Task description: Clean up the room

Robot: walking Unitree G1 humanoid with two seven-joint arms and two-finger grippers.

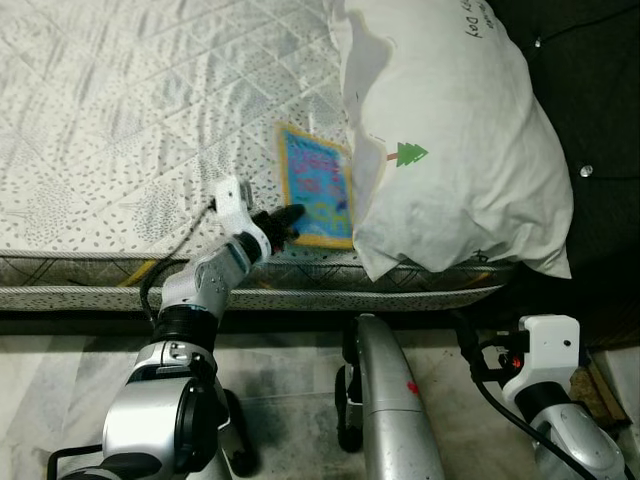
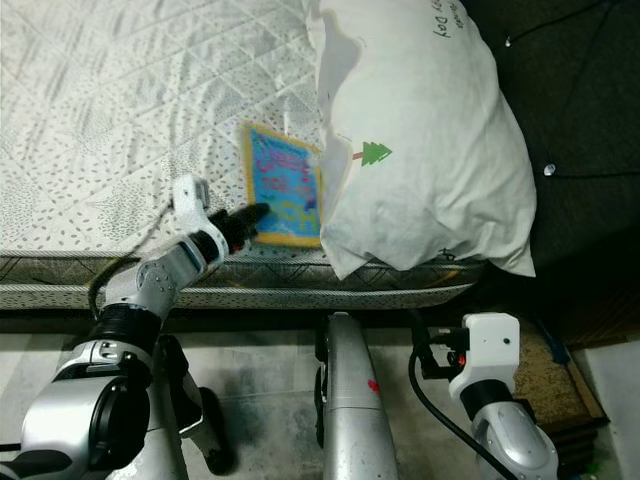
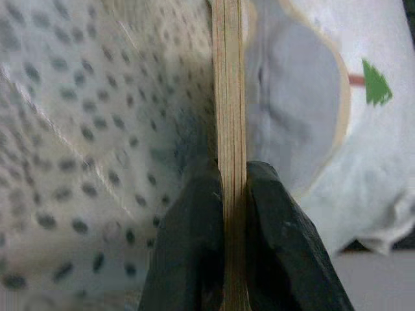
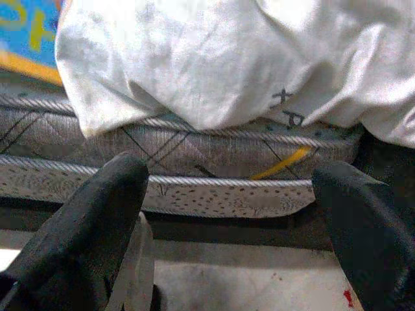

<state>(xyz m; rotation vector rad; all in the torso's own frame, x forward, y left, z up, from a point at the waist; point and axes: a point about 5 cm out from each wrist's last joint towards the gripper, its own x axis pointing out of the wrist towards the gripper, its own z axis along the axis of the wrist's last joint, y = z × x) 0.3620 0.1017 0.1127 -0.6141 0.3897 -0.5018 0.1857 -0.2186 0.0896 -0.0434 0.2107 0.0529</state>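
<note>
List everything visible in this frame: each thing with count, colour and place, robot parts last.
book: one, blue cover with a yellow border, held up in the left claw over the mattress near its front edge, its right side beside the pillow
pillow: one, white with a small green tree print, on the right of the mattress, overhanging the front edge
mattress: one, white quilted with grey speckles, across the scene
floor: pale marbled, below the mattress
left claw: black fingers shut on the book's near edge
right claw: black fingers open, low in front of the mattress side below the pillow

Book (image 1: 316,186) held in left claw above mattress (image 1: 130,130), left of pillow (image 1: 450,130)
</note>
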